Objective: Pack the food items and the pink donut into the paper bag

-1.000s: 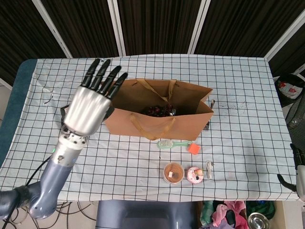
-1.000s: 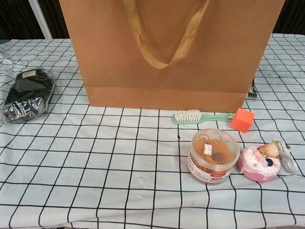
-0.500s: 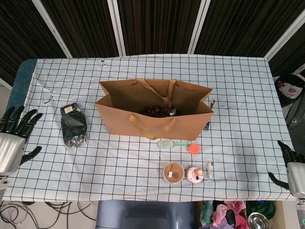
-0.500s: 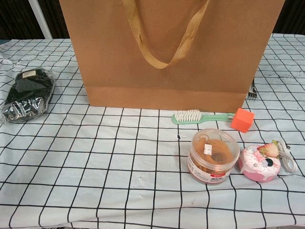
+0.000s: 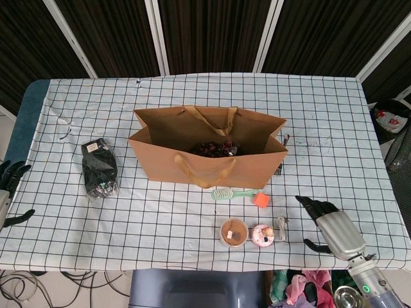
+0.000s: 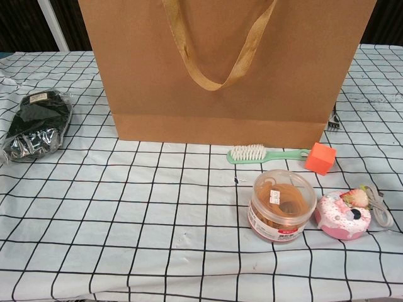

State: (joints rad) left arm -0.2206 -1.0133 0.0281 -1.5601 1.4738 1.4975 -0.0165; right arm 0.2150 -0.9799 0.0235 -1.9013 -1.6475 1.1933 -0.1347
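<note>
Fig.: packing scene, head + chest views. Paper bag (image 5: 212,157) stands upright and open mid-counter, dark red food already visible inside. Pink donut (image 5: 262,235) sits near the front edge of the counter (image 5: 334,102), just beside the clear tub of snack rings (image 5: 234,232); a white cable (image 5: 281,228) lies just to the donut's other side. Right hand (image 5: 334,228) hovers low at the counter's front-right corner, fingers apart, holding nothing, pointing toward the donut. Left hand (image 5: 5,192) is at the far left edge, mostly out of frame; fingers appear spread, nothing in them. Judged step: right hand reaching for the donut. To do it well: approach from the cable side w/o snagging the cable, close fingers round the donut's rim rather than pressing the strawberry topping, lift clear of the tub, carry over the bag's near wall and handle (image 5: 205,172), release low inside. Green brush (image 5: 232,193) and orange cube (image 5: 261,199) lie between donut and bag; pass above them. Black packet (image 5: 99,168) lies well left of the bag.
</note>
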